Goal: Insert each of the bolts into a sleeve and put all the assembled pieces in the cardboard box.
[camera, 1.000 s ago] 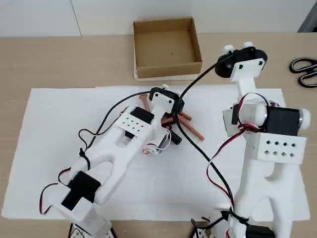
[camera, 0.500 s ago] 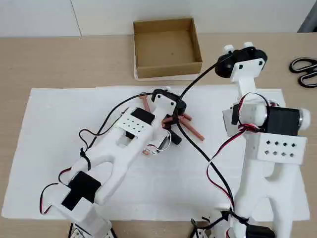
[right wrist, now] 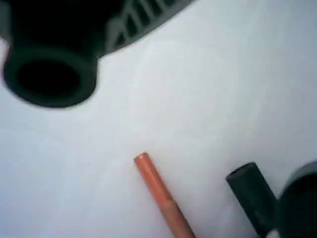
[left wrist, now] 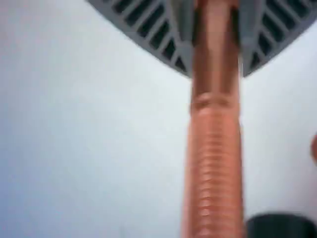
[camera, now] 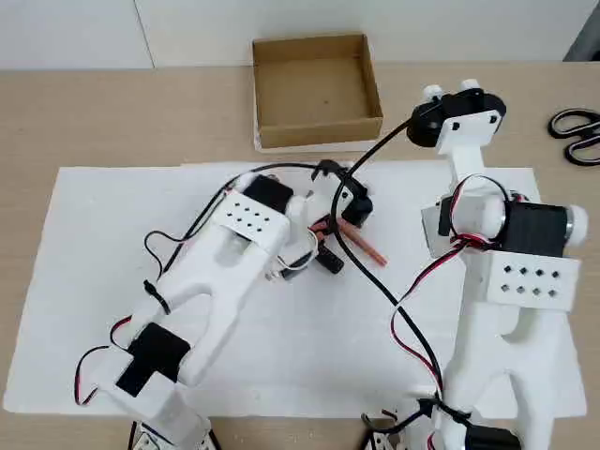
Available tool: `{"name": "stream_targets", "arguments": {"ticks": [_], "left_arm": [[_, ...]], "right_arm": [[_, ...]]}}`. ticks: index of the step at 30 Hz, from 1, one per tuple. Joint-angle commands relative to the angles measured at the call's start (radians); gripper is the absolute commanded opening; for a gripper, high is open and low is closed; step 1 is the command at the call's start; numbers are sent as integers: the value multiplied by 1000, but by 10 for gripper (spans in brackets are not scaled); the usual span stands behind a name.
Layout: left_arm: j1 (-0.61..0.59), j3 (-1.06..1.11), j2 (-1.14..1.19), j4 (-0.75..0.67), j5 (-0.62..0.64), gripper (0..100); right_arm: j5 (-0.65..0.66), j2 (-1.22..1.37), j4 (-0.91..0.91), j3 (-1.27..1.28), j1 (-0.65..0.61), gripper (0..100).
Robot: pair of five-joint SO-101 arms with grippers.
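Note:
My left gripper (left wrist: 215,69) is shut on a copper bolt (left wrist: 214,163), whose threaded shank sticks out past the ribbed jaws over the white sheet. In the high view this gripper (camera: 323,230) hangs over the middle of the sheet, beside a loose bolt (camera: 364,246) and a black sleeve (camera: 328,261). My right gripper (right wrist: 99,34) holds a black sleeve (right wrist: 49,74) with its open end facing the camera. Below it lie another bolt (right wrist: 158,191) and a second sleeve (right wrist: 250,191). The cardboard box (camera: 323,127) stands behind the sheet.
The right arm (camera: 459,122) stands upright at the sheet's right side. Its black cable (camera: 375,272) crosses the work area. Scissors (camera: 577,131) lie at the far right of the table. The white sheet (camera: 112,244) is bare on its left half.
The left arm's wrist has turned and shifted right and toward the box. Fewer bolts show beside it on the sheet. The right arm has kept still.

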Motion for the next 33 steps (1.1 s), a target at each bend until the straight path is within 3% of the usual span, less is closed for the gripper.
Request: {"name": "stream_targets", "arguments": {"ticks": [1,9,15,19,23,29,33], "left_arm": [[-60,-131,-18,120,-87,6],[-249,-205,-18,198,-322,6],[-258,-202,-14,198,-637,6],[-267,-189,-8,198,-736,5],[-295,-107,-6,195,-942,5],[-342,-68,8,132,-1077,5],[-342,-71,95,104,-1088,7]], "right_arm": [[8,-41,-15,-5,2,4],[9,-41,-19,-9,2,4],[9,-41,-19,-9,4,4],[11,-41,-19,-12,4,4],[11,-41,-19,-38,4,4],[11,-41,-18,-69,-1,4],[5,-41,-16,-69,-2,4]]}}
